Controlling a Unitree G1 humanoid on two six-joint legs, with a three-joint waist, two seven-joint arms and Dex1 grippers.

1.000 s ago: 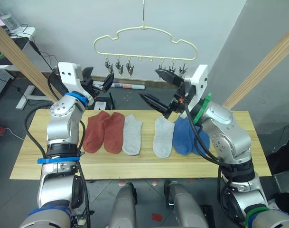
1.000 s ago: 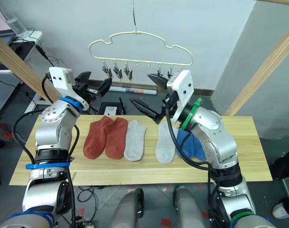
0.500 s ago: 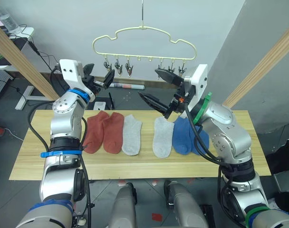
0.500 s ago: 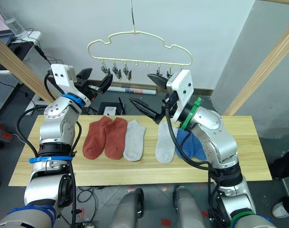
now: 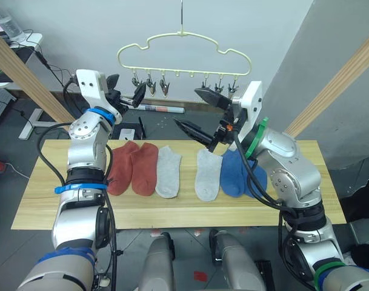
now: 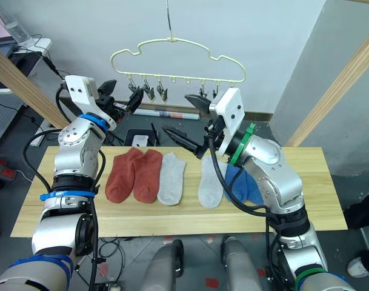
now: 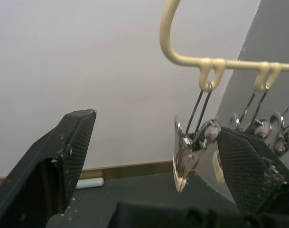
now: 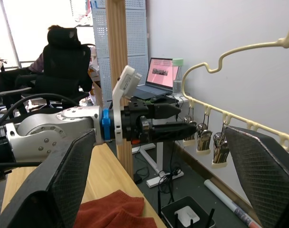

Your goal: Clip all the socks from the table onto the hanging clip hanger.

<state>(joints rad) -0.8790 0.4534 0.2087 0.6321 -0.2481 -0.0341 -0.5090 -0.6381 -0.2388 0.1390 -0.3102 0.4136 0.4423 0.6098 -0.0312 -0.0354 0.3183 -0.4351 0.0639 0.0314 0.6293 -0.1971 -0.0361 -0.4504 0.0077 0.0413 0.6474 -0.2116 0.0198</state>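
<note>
Six socks lie in a row on the table (image 5: 45,200): two rust-red (image 5: 125,168) (image 5: 145,168), two light grey (image 5: 168,171) (image 5: 206,174), two blue (image 5: 234,173) (image 5: 257,180). Above and behind them hangs the pale yellow clip hanger (image 5: 184,54) with its metal clips (image 5: 151,85). My left gripper (image 5: 126,88) is open and raised at the leftmost clip (image 7: 184,156), which hangs between its fingers (image 7: 63,152) without touching them. My right gripper (image 5: 185,106) is open and empty, held over the grey socks below the hanger's right clips.
Slanted pale wooden poles cross at the left (image 5: 26,73) and right (image 5: 335,85). On the floor behind the table lies a rolled tube (image 5: 163,110). A desk with a laptop (image 8: 158,76) and a person in an office chair (image 8: 63,42) are off to the left.
My left gripper has risen and swung toward the hanger's leftmost clips. My right gripper has stayed in place. The socks have not moved.
</note>
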